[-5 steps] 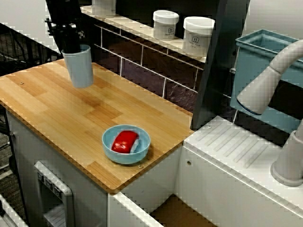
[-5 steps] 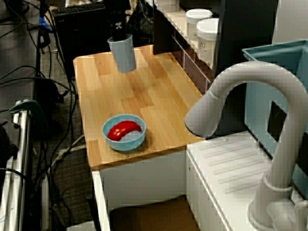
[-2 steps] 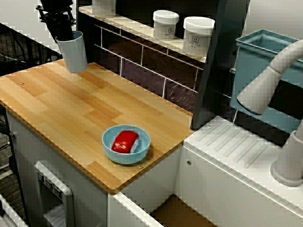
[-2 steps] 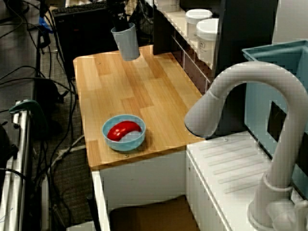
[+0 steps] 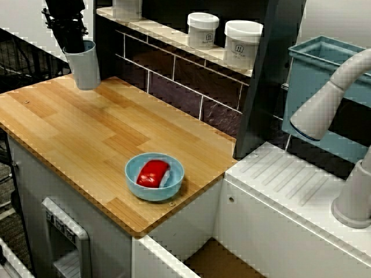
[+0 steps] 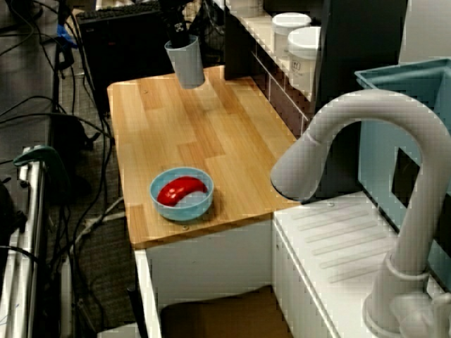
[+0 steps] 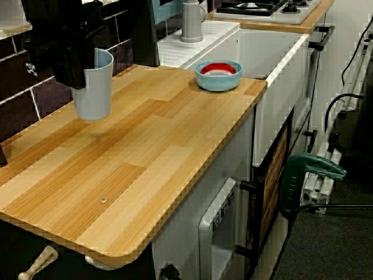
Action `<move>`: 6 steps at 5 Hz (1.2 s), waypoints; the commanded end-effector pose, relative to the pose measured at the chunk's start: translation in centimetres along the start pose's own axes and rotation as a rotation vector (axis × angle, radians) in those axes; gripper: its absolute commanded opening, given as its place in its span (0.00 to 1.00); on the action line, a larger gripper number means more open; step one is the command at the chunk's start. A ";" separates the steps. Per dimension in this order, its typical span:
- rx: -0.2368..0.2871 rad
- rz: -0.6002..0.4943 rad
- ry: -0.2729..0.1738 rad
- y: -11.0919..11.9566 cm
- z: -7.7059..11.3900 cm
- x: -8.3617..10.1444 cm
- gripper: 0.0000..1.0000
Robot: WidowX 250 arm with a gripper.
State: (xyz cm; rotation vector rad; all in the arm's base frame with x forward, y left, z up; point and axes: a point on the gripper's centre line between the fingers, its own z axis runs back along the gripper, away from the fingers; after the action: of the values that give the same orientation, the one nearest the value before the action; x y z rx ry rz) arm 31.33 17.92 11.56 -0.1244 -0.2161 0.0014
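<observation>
Just below the hand (image 5: 74,45), blue cup (image 5: 86,70), clear of the worktop (image 5: 87,136).

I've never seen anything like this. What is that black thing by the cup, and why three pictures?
The black thing is the end of a robot arm. Its claw pinches the rim of a pale blue cup and holds it roughly upright, seemingly just above the wooden counter. All three pictures show one moment: one looks down across the counter, one looks from over the white tap, and one looks low from the counter's far end. Nearer the tap stands a blue bowl with something red in it. Some white jars sit on the shelf behind.
</observation>
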 end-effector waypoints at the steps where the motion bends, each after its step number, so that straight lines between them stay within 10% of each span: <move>1: 0.039 -0.074 -0.004 0.4 0.9 0.3 0.00; 6: 0.050 -0.152 0.132 0.4 -1.3 1.6 0.00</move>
State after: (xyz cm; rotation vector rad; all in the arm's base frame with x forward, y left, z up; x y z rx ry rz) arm 34.40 18.25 8.60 -0.0909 -0.0475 -0.1450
